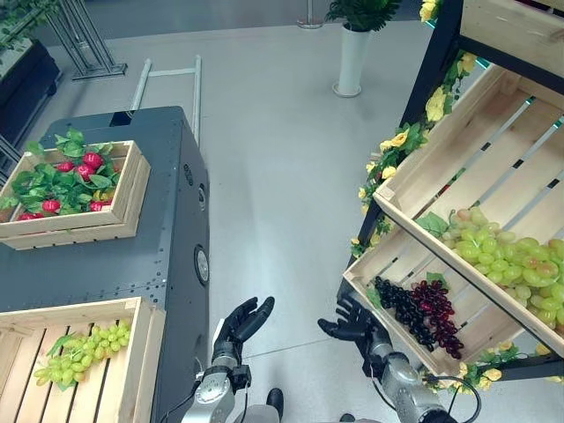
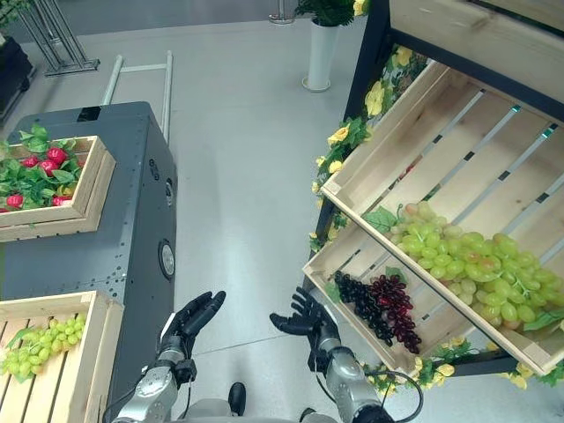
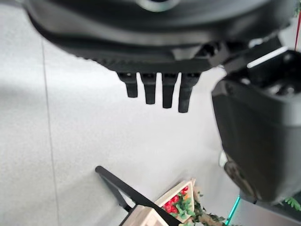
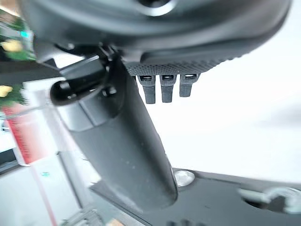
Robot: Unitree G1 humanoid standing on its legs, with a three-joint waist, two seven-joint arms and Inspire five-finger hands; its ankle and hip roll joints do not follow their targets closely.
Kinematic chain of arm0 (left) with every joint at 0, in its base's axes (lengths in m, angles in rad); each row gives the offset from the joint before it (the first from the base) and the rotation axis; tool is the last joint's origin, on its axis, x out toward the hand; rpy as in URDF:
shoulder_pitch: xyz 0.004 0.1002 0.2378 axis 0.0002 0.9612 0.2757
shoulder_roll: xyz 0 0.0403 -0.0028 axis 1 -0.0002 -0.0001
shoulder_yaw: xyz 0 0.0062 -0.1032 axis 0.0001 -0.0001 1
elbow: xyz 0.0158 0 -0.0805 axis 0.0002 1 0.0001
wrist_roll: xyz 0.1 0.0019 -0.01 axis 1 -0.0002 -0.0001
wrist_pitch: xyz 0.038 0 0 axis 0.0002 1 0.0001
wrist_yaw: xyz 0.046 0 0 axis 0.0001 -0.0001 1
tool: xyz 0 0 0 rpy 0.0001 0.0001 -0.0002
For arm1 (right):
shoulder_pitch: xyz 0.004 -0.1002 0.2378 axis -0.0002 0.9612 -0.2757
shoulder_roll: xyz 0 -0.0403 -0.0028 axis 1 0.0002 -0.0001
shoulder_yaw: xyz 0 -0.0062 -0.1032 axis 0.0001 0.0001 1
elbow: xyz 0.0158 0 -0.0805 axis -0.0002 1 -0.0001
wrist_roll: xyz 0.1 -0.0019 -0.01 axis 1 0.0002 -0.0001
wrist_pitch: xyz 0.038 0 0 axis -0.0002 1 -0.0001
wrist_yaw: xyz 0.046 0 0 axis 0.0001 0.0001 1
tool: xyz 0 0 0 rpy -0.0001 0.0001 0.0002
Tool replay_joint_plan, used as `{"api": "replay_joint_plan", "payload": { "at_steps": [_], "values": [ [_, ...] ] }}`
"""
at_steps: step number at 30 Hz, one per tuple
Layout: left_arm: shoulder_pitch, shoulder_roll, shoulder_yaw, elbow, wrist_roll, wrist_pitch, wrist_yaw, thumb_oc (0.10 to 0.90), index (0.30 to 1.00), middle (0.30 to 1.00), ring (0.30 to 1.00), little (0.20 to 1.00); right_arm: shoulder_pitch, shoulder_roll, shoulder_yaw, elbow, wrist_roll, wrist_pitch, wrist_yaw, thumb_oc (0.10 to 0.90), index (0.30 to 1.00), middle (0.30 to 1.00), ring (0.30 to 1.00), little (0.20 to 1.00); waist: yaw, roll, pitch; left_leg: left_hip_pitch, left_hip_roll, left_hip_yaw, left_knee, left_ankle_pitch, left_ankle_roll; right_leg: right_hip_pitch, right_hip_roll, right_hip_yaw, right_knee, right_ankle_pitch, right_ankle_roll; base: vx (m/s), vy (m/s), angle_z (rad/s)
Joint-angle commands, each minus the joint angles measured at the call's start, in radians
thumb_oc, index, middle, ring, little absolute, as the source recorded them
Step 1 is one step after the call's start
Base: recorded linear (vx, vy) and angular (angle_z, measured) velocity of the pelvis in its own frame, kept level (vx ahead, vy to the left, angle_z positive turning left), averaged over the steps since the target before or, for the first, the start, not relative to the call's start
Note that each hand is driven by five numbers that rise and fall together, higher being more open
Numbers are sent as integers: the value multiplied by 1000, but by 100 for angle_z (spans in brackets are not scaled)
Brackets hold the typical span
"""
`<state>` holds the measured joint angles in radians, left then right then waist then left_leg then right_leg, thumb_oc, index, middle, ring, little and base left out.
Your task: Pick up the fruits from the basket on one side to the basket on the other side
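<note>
Dark purple grapes [image 1: 416, 310] lie in the lower slatted crate [image 1: 398, 263] of the shelf on the right. Above them a second crate [image 1: 441, 145] holds a big bunch of green grapes [image 1: 507, 260]. On the left, a wooden crate [image 1: 132, 352] at the near edge of a grey cabinet contains a small green grape bunch [image 1: 84, 348]. My left hand [image 1: 240, 326] hovers open over the floor beside the cabinet, holding nothing. My right hand [image 1: 352, 324] is open too, just left of the lower crate's front corner, fingers [image 4: 162, 87] straight and empty.
A further crate [image 1: 132, 181] with red fruit and green leaves [image 1: 66, 176] sits on the grey cabinet [image 1: 167, 256]. Yellow flowers [image 1: 397, 141] trim the shelf's dark frame. A white vase [image 1: 351, 57] with a plant stands far back on the grey floor, and metal rails [image 1: 167, 84] lie behind the cabinet.
</note>
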<state>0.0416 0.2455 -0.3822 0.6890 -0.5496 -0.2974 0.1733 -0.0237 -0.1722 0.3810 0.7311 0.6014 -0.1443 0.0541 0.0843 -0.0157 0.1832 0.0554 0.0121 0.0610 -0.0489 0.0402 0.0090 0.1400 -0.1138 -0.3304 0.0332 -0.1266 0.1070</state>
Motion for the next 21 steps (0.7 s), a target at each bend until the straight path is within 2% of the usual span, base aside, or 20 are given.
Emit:
{"api": "replay_joint_plan", "payload": {
  "at_steps": [1,2,6,8,10,12,13,14,15,17,19,20,21],
  "values": [
    [-122,-4,-24,-49,120,-57,-79,800,900,900,900,900,-30,11,34,-117,46,-90,19,800,900,900,900,900,-5,-1,4,-31,45,196,58,-3,-51,-30,-103,-70,-4,156,12,-87,138,102],
    [-146,7,-53,-55,150,-74,-87,800,900,900,900,900,-48,4,40,-112,51,-112,-1,800,900,900,900,900,2,0,26,-38,33,177,65,-13,-35,-50,-121,-81,36,151,14,-78,136,128],
    [-174,20,-82,-70,156,-104,-96,800,900,900,900,900,-88,-9,37,-110,81,-132,-20,800,900,900,900,900,12,14,59,-47,15,154,44,-7,-16,-86,-145,-62,112,167,21,-83,154,84],
    [-205,36,-98,-95,139,-109,-114,800,900,900,900,900,-115,-12,32,-110,86,-141,-25,800,900,900,900,900,23,23,74,-59,-10,134,21,-1,12,-119,-169,-47,227,181,26,-60,210,28],
    [-214,43,-111,-116,90,-96,-178,800,900,900,900,900,-109,-19,21,-112,91,-145,-21,800,900,900,900,900,20,46,81,-64,-37,109,22,-1,39,-199,-193,9,473,213,27,77,246,23],
    [-188,48,-121,-133,89,-85,-228,800,900,900,900,900,-82,-27,16,-126,96,-137,-24,800,900,900,900,900,6,62,80,-46,-40,83,25,-6,43,-248,-184,54,587,221,16,224,104,56],
    [-175,49,-128,-143,87,-68,-248,800,900,900,900,900,-68,-29,16,-130,105,-130,-23,800,900,900,900,900,-12,66,79,-30,-41,59,19,-10,42,-280,-155,99,589,232,12,280,-32,61],
    [-169,53,-133,-151,84,-58,-257,800,900,900,900,900,-61,-27,17,-134,110,-130,-27,800,900,900,900,900,-24,64,78,-19,-42,43,12,-13,41,-296,-132,120,567,233,11,322,-175,55],
    [-160,60,-144,-165,71,-42,-278,800,900,900,900,900,-43,-25,21,-146,113,-129,-20,800,900,900,900,900,-56,59,73,5,-43,11,2,-24,35,-326,-83,162,482,244,8,315,-261,64],
    [-168,58,-155,-156,64,-46,-296,800,900,900,900,900,-39,-23,21,-133,115,-140,-7,800,900,900,900,900,-85,40,67,24,-49,-25,-6,-41,26,-340,-71,215,299,260,8,285,-308,88],
    [-200,40,-182,-127,64,-64,-326,800,900,900,900,900,-59,-12,13,-78,133,-156,-3,800,900,900,900,900,-127,31,64,37,-55,-105,-15,-70,25,-335,-39,333,93,272,19,245,-340,101],
    [-209,32,-194,-121,71,-72,-338,800,900,900,900,900,-68,-8,7,-57,140,-165,-4,800,900,900,900,900,-140,27,61,41,-62,-133,-17,-82,29,-333,-24,383,35,291,28,160,-279,99],
    [-214,28,-200,-120,74,-74,-346,800,900,900,900,900,-77,-7,0,-38,144,-171,0,800,900,900,900,900,-143,24,56,41,-64,-146,-18,-88,29,-329,-15,397,17,293,33,141,-311,115]
  ]
}}
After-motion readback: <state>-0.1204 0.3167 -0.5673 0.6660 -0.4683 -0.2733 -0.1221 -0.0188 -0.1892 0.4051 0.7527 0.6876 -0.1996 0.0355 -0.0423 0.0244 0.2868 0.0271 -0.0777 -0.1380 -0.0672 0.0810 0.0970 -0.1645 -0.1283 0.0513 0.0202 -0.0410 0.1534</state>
